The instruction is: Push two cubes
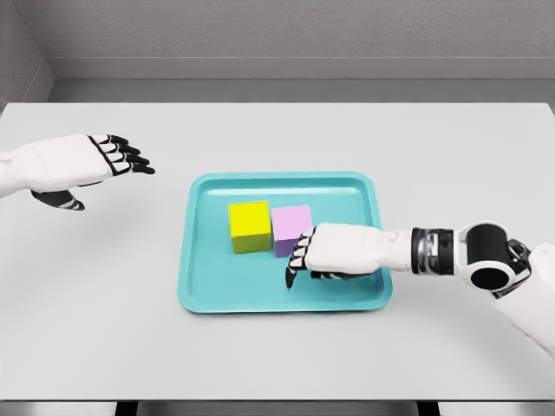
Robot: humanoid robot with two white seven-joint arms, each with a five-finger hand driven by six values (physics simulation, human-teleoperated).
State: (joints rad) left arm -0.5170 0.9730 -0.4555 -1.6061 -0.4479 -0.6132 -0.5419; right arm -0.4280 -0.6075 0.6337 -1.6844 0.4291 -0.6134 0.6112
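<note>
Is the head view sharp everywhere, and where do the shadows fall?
The head view is sharp throughout, with no blur or glare; the light is soft and even. The right hand casts a faint shadow on the teal tray, and the yellow cube and pink cube show darker front faces.

A teal tray (208, 290) with a raised rim and rounded corners lies flat on the pale grey counter (95, 303), near its middle. The counter spreads wide on every side of the tray. Behind its far edge rises a plain grey wall (286, 30).
</note>
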